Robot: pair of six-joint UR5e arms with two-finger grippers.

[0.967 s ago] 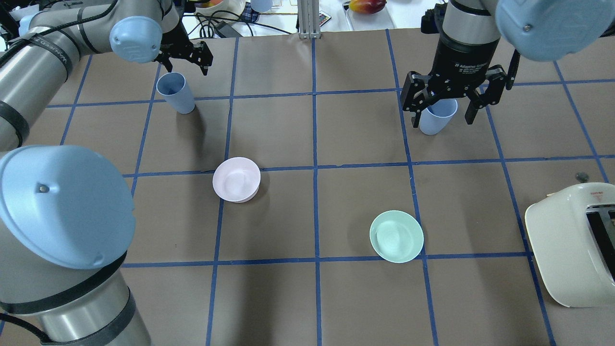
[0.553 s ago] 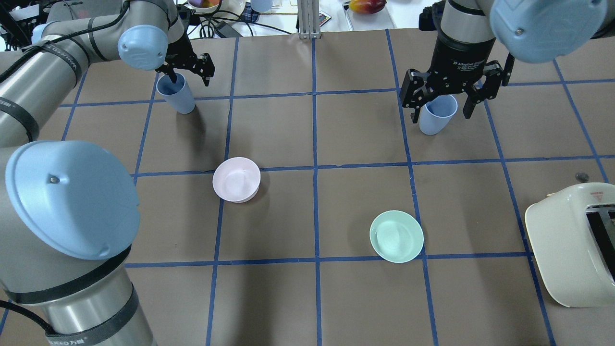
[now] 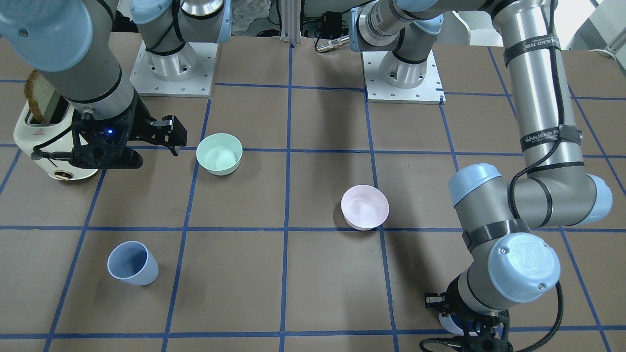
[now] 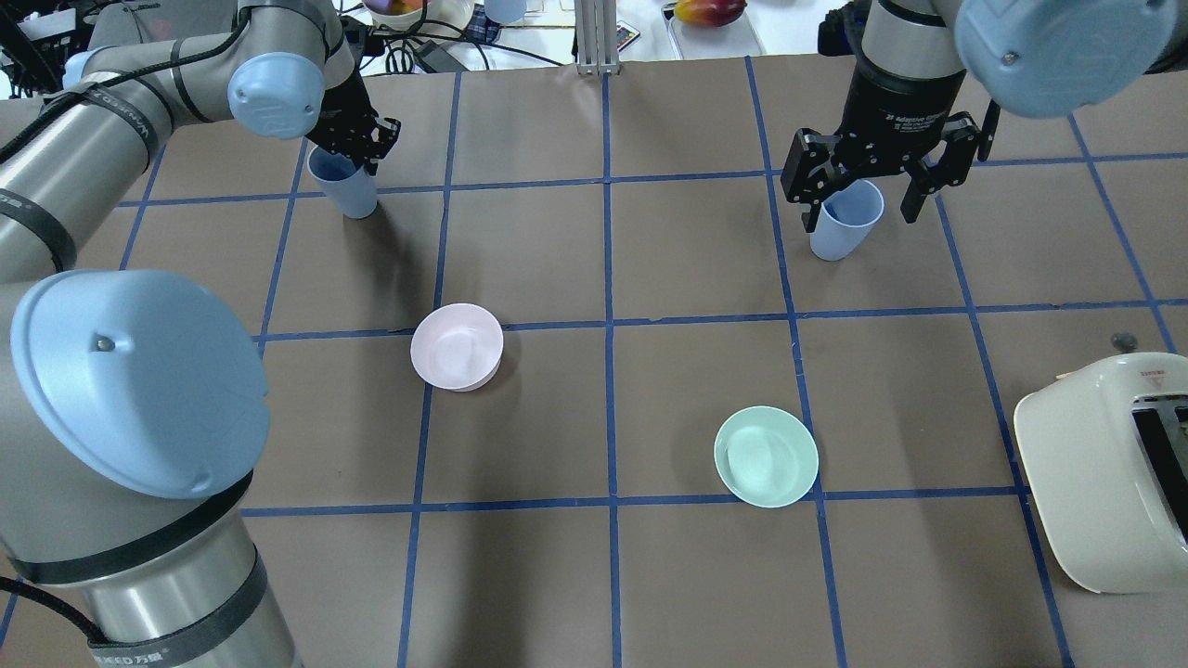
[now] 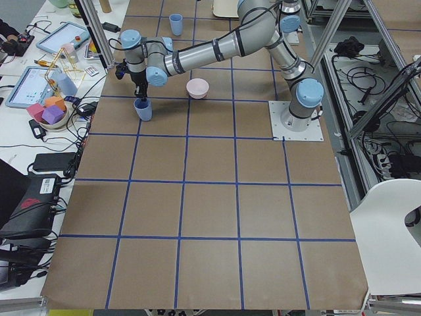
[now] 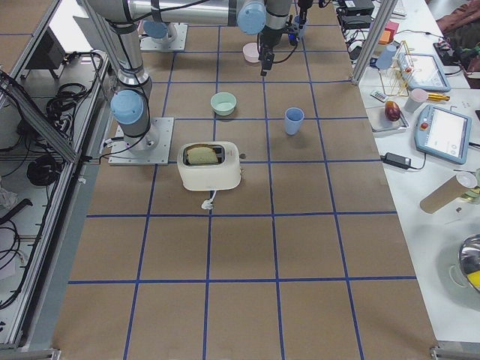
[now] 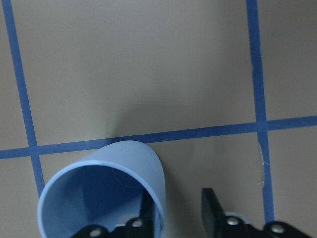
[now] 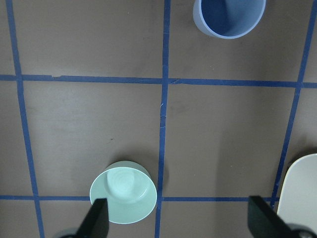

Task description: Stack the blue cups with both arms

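The left blue cup [image 4: 345, 188] stands upright at the far left of the table. My left gripper [image 4: 358, 147] is down at its rim. In the left wrist view, one finger is inside the cup [image 7: 101, 196] and the other finger [image 7: 212, 207] is outside. A gap is left to the wall, so this gripper [image 7: 176, 212] is still open. The right blue cup [image 4: 843, 225] stands upright at the far right. My right gripper [image 4: 858, 206] hangs high to one side of it, wide open and empty. In the right wrist view this cup [image 8: 229, 16] sits at the top edge.
A pale pink bowl [image 4: 457, 346] sits left of centre. A mint-green bowl [image 4: 766, 456] sits right of centre. A cream toaster [image 4: 1104, 473] holding toast stands at the near right edge. Cables and clutter lie beyond the far table edge.
My left gripper has come down onto the left cup's rim and its fingers have narrowed, one of them going inside the cup. My right gripper stays open to one side of the right cup, barely shifted.
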